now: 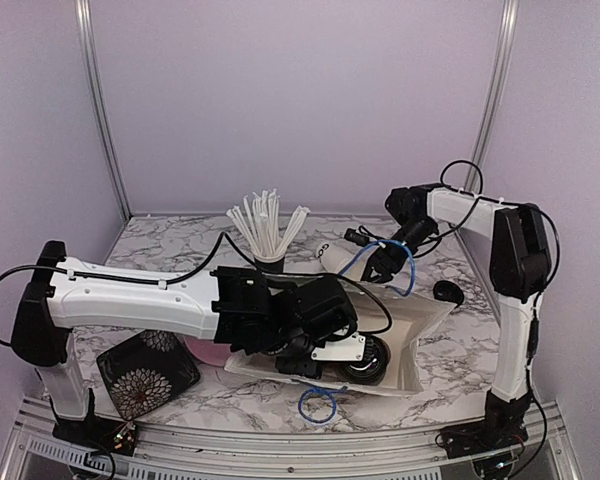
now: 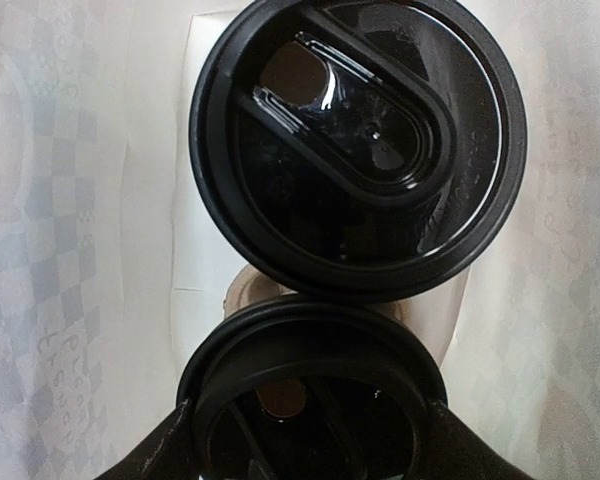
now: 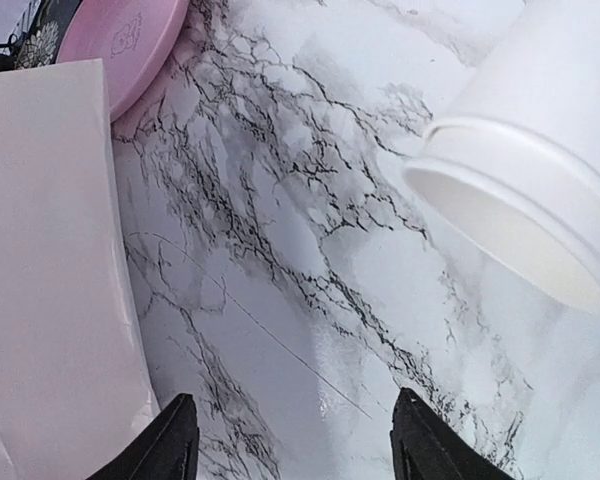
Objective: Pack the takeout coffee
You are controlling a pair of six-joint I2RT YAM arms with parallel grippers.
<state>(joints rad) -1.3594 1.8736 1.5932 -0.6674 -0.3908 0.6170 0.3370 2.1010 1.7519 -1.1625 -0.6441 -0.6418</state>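
Marble table (image 1: 460, 350), near side: left gripper (image 2: 310, 440) is inside the white bag (image 2: 80, 250), clamped on a lidded cup (image 2: 310, 400) just beside a second lidded cup (image 2: 360, 150); only the left wrist view shows this. We judge a push could topple either. Farther back, right gripper (image 3: 290, 440) hangs apart, empty, near a white cup (image 3: 520, 190).

Marble table (image 1: 470, 345): white bag (image 1: 412, 335), patterned plate (image 1: 147, 372)

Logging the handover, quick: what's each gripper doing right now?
Left gripper: closed on a lidded coffee cup.
Right gripper: open, empty, above the marble table.
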